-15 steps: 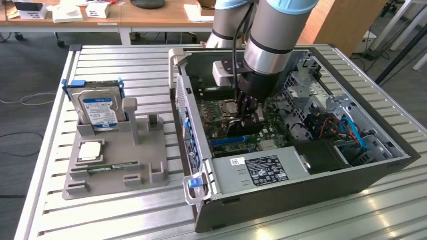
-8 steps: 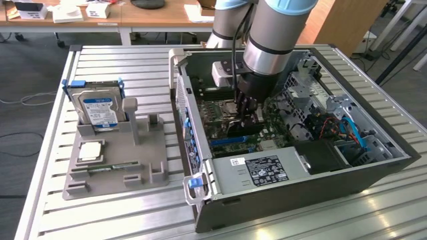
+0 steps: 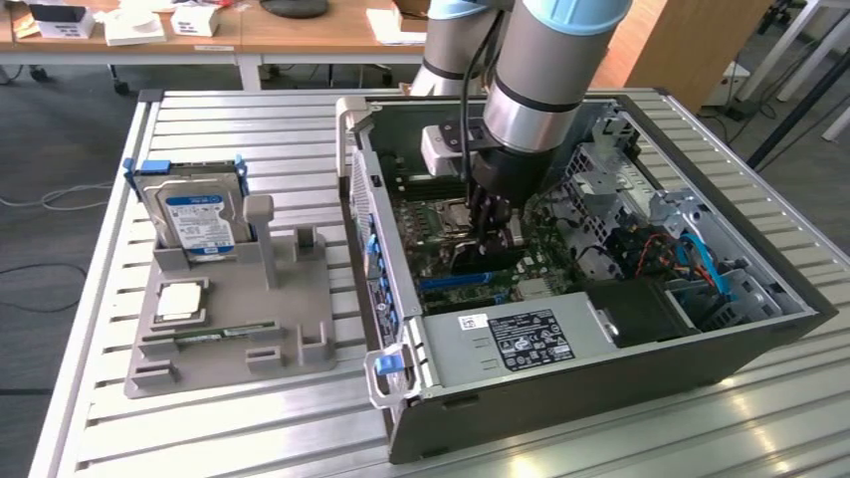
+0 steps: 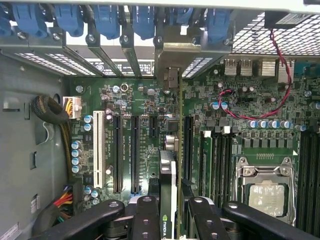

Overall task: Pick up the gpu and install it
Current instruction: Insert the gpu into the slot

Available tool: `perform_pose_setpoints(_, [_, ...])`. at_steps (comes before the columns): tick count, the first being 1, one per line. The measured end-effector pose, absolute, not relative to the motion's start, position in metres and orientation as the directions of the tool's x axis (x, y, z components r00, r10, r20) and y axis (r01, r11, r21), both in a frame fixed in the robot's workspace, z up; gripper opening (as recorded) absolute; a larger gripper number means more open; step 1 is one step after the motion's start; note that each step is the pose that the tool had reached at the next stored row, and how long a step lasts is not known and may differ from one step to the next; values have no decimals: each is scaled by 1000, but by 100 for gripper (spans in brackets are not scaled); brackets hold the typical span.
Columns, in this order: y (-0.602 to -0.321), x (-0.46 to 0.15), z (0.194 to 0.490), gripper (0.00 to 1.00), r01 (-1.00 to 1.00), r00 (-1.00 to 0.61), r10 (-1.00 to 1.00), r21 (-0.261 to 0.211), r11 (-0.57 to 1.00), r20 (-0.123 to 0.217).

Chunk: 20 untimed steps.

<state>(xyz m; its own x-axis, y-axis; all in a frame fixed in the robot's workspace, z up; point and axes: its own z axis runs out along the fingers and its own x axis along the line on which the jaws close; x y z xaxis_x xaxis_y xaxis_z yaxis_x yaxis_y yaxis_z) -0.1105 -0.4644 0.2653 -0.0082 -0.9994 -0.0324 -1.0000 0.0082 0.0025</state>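
Robot gripper (image 3: pixel 492 237) down inside the open computer case (image 3: pixel 743 334), fingers (image 4: pixel 146 220) pinching the gpu (image 4: pixel 169 175) from both sides, gpu standing on its edge over the green board (image 4: pixel 240 100), hard drive (image 3: pixel 197 214) in the grey holder (image 3: pixel 299 309) on the exterior view's left.

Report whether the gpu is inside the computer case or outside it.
Inside the case: the gpu stands on edge between the fingers, over the motherboard. Seated or not: cannot tell.
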Motion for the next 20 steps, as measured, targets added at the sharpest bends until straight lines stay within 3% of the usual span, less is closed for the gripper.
perform_pose_setpoints(20, [-464,-112,261,27,-1000,-8,-999,2,8,-33])
